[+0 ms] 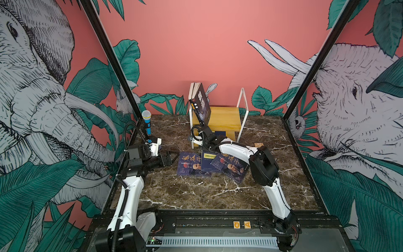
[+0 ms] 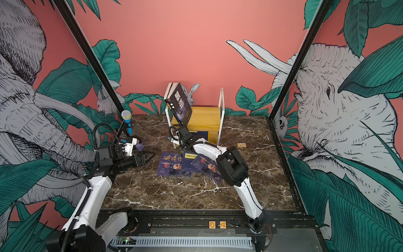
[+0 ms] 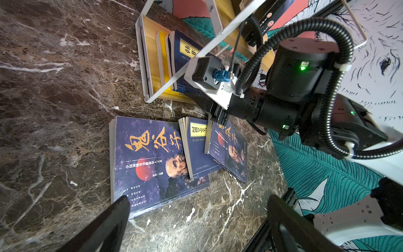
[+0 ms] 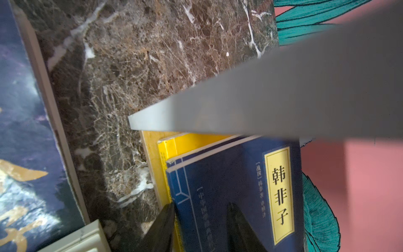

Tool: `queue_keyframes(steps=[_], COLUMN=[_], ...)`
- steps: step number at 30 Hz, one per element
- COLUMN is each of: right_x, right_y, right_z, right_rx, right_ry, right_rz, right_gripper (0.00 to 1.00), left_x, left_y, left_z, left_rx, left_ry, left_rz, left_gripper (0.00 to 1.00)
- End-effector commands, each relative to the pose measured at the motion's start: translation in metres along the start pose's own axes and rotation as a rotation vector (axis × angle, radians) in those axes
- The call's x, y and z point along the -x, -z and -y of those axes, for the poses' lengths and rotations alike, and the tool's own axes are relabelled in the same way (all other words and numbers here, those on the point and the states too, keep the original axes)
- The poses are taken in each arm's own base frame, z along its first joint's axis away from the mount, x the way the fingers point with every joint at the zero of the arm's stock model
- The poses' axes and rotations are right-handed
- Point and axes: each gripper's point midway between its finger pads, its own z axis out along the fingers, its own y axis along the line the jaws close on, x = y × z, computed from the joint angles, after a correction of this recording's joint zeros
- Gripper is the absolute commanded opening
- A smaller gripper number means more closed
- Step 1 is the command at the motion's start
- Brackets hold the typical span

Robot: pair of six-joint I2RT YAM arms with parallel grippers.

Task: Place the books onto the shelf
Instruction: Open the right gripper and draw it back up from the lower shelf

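Observation:
The shelf (image 1: 226, 119) stands at the back of the marble table. A black book with white characters (image 1: 201, 102) leans on its top board. On the lower board a navy book with a yellow label (image 4: 229, 185) stands beside a yellow-covered one (image 4: 165, 150). My right gripper (image 4: 201, 205) is part open, one finger by this navy book's edge and one over its cover. Three books lie overlapping on the table: two navy portrait ones (image 1: 193, 165) (image 1: 231, 169) and a yellow-label one (image 1: 208, 160) between them. My left gripper (image 3: 198, 199) hovers open left of them, holding nothing.
A blue toy microphone (image 1: 147, 122) stands at the back left near the left arm. A small wooden tile (image 1: 258, 145) lies right of the shelf. Black frame posts rise at the table's back corners. The right arm's elbow (image 1: 262, 165) hangs just right of the right portrait book.

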Motion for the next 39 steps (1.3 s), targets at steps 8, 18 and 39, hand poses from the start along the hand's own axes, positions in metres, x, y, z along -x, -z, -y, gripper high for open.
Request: queue_keyframes(steps=[8,18,39], right_x=[0.0097,0.0085,0.0079], right_y=[-0.0025,-0.0037,-0.0065], right_z=[0.0101,0.0107,0.0131], right_rx=[-0.032,-0.034,-0.034], right_ry=[-0.005,-0.006,-0.011], right_rz=[0.025,0.021,0.024], right_gripper=[0.39,0.37,0.33], left_x=[0.0049,0.0046,0.0048], left_y=[0.0043,0.0040,0.0028], left_z=[0.0071,0.0061,0.0047], left_rx=[-0.018,-0.017,-0.016], left_ry=[-0.021,-0.016,-0.013], left_rz=[0.018,0.016,0.014], left_gripper=[0.99,0.99,0.99])
